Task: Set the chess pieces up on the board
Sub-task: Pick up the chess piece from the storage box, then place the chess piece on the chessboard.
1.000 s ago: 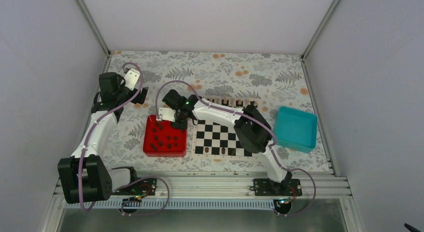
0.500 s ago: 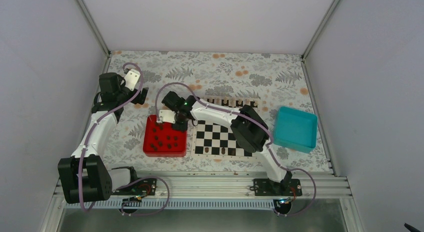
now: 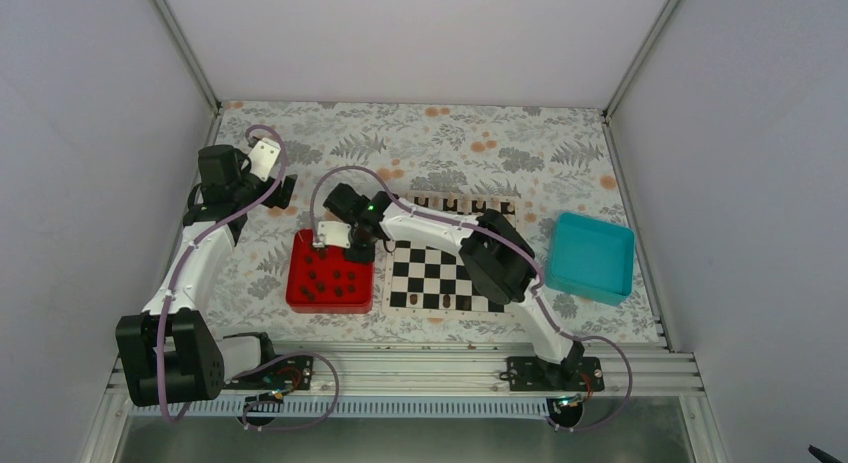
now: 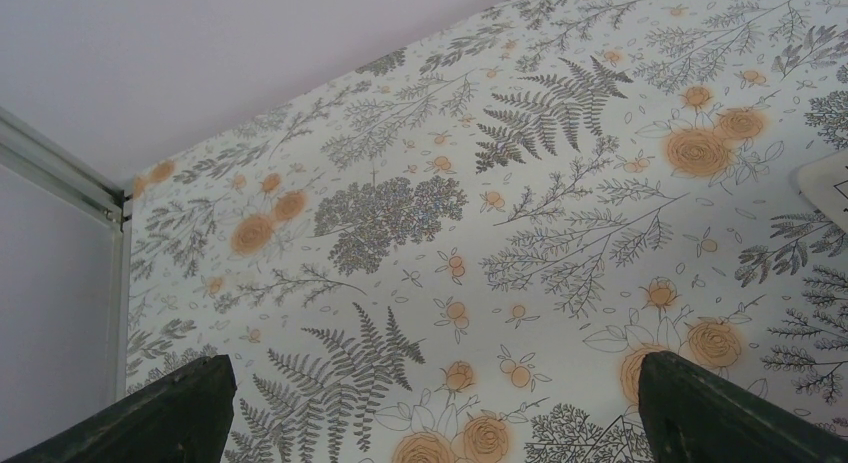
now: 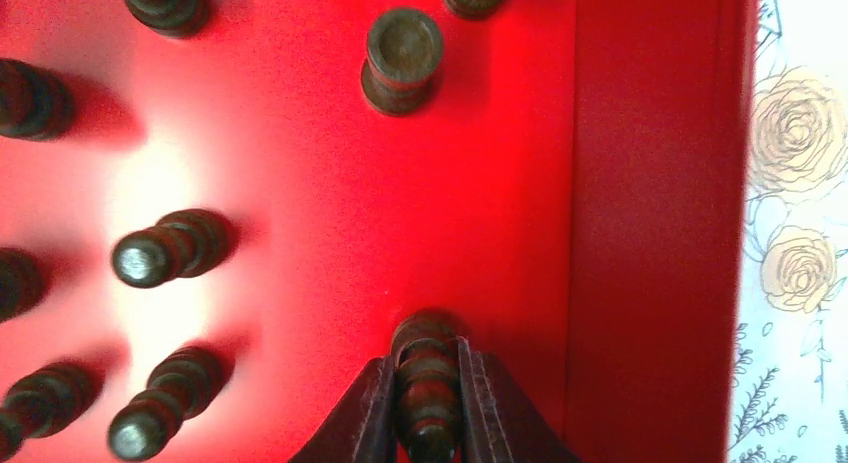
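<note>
Several dark chess pieces (image 3: 335,278) stand in the red tray (image 3: 300,298), left of the board (image 3: 445,273). A few dark pieces (image 3: 428,302) stand on the board's near row. My right gripper (image 3: 357,249) is down in the tray's far right corner. In the right wrist view its jaws (image 5: 428,403) are shut on a dark chess piece (image 5: 426,378) that stands near the tray's right wall (image 5: 650,233). Other pieces (image 5: 402,58) stand around it. My left gripper (image 3: 280,191) hovers open and empty over the cloth, far left; its fingertips (image 4: 160,413) frame bare cloth.
A teal tray (image 3: 592,257) sits right of the board. A row of pale-topped pieces (image 3: 465,205) lines the board's far edge. The right arm reaches across the board's far left part. Walls close the table on three sides.
My right gripper has moved a little down in the tray's far right corner. The left arm has not moved.
</note>
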### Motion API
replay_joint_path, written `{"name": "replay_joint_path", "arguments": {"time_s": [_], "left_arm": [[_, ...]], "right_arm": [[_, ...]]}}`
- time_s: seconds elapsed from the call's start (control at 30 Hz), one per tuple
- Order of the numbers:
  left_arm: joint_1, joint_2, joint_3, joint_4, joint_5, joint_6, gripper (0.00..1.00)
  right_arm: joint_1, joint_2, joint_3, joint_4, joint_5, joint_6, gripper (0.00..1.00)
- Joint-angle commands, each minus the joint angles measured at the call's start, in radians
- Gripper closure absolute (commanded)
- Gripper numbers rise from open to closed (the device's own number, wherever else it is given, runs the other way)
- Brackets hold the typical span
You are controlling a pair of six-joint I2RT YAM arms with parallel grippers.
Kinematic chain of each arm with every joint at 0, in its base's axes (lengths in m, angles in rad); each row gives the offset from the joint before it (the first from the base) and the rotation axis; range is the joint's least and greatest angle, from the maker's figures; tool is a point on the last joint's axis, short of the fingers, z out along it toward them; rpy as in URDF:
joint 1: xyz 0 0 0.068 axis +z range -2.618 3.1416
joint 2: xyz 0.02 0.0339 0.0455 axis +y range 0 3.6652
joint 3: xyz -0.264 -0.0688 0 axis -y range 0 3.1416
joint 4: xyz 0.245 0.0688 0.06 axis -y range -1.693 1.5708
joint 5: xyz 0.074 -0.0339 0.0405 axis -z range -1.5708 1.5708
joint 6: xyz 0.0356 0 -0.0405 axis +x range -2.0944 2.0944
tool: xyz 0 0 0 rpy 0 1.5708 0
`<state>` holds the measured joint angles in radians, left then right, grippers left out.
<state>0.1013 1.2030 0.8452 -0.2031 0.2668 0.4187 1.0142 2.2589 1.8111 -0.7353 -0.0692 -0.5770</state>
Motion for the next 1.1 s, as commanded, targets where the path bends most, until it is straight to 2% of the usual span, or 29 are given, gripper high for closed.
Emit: {"name": "replay_joint_path", "arguments": {"time_s": [0.0, 0.23, 0.4, 0.87, 1.07], "left_arm": [[0.005, -0.019, -0.006, 0.016, 0.016, 0.0, 0.0], [0.005, -0.015, -0.008, 0.019, 0.0, 0.0, 0.0], [0.005, -0.013, 0.001, 0.015, -0.001, 0.0, 0.0], [0.004, -0.009, 0.019, -0.002, 0.001, -0.004, 0.0], [0.005, 0.005, 0.025, -0.003, -0.004, -0.004, 0.0]], "right_arm": [[0.006, -0.085, -0.003, 0.011, -0.044, 0.003, 0.93], [-0.004, -0.198, -0.033, -0.018, -0.07, 0.019, 0.94], [-0.033, -0.343, -0.118, -0.057, -0.071, 0.025, 0.94], [-0.253, -0.863, -0.659, -0.103, -0.075, 0.016, 0.93], [-0.255, -0.935, -0.757, -0.127, -0.141, 0.007, 0.92]]}}
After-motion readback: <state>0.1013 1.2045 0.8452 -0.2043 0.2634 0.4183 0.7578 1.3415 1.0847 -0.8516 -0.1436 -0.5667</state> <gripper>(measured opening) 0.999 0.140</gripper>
